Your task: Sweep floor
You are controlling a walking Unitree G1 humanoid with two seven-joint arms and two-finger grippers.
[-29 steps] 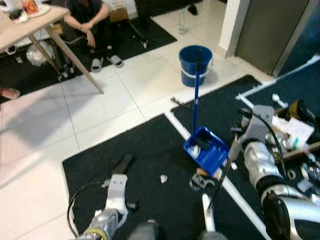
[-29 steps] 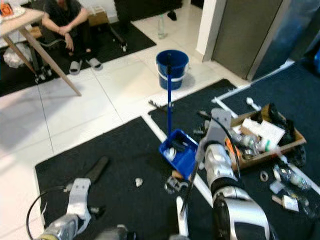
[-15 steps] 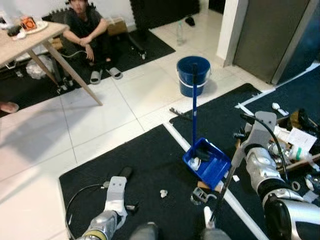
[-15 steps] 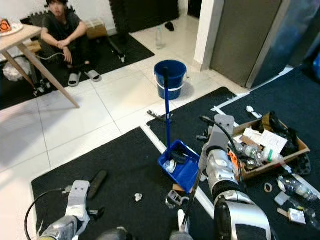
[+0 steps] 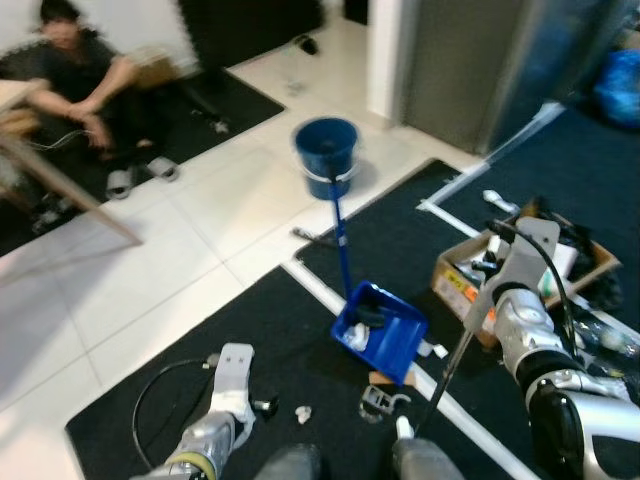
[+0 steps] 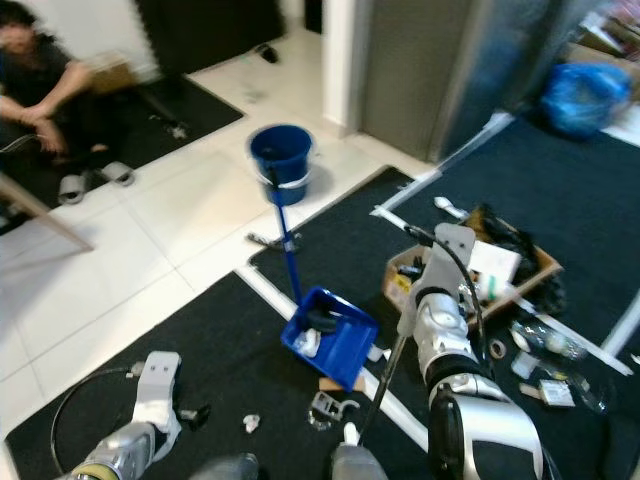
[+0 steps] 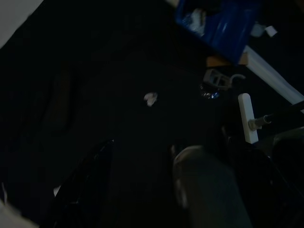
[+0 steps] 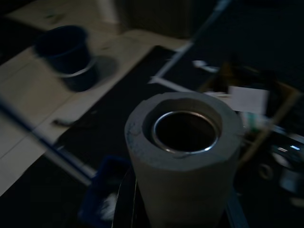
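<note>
A blue dustpan (image 5: 381, 331) with an upright blue handle stands on the black mat (image 5: 200, 340), with some scraps lying in it. My right gripper (image 5: 488, 302) is shut on the broom handle (image 8: 184, 147), a grey tube that continues as a dark pole slanting down to the white broom head (image 5: 403, 428) near my feet. A small white scrap (image 5: 300, 412) and a metal-looking bit (image 5: 378, 402) lie on the mat in front of the dustpan. My left gripper (image 5: 258, 407) hangs low over the mat at the left.
A blue bucket (image 5: 325, 152) stands on the white tiles beyond the dustpan. A cardboard box (image 6: 470, 270) of clutter sits to the right, with loose items around it. A person (image 5: 75, 85) sits on the floor at the far left by a table leg (image 5: 70, 190). A blue bag (image 6: 585, 98) lies at the far right.
The whole view has swung to the right, so the person and table slid left and the box and blue bag came in. Both arms keep their pose, and the right gripper still holds the broom.
</note>
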